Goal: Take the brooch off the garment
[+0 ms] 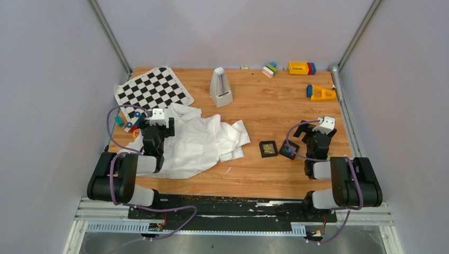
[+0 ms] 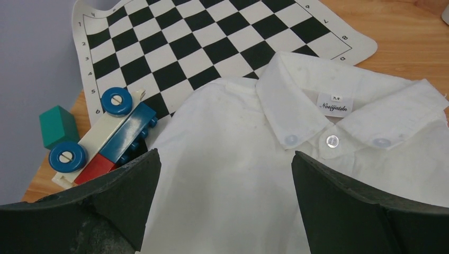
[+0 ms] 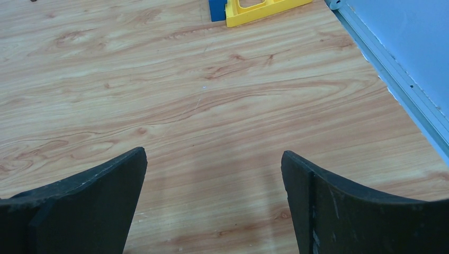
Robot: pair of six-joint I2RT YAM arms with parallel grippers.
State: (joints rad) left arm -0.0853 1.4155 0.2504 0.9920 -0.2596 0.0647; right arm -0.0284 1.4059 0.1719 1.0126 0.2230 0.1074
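White garment [image 1: 196, 143] lies crumpled near the left edge, nothing glittering on it; greenish-gold brooch [image 1: 269, 150] seemingly sits in a black box [image 1: 261, 144] toward the front edge; left gripper [image 2: 225, 153] and right gripper [image 3: 213, 152] gape empty, so scan its folds before pinching.

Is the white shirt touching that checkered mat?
Touching. In the left wrist view, the collar of the shirt lies over the near edge of the checkered mat, hiding parts of its squares.
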